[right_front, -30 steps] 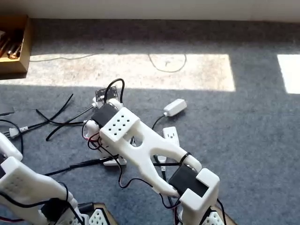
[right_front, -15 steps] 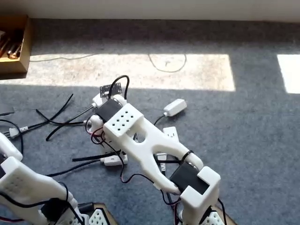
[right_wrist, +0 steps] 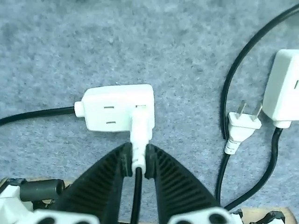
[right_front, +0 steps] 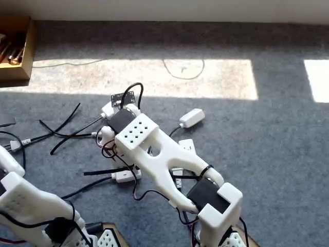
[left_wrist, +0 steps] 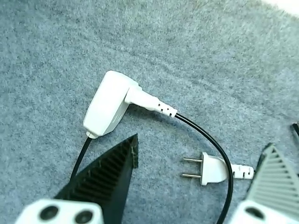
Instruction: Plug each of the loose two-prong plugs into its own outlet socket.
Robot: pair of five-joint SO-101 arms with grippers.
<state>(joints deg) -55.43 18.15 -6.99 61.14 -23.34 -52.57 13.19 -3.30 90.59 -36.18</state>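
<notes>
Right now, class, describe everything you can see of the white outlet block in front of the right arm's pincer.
The outlet block is a white, smooth, plastic-looking box with rounded corners, lying flat on the grey carpet. The face turned to the camera shows a pair of narrow slots. A black cord leaves one end through a short white collar. Near the other end a white plug meets it, prongs hidden, gripped by the right pincer.

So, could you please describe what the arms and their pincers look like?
The arms are white plastic shells with grids of small holes, black motors and thin black and red wires. The left pincer and right pincer have dark ribbed fingers on white bases.
</notes>
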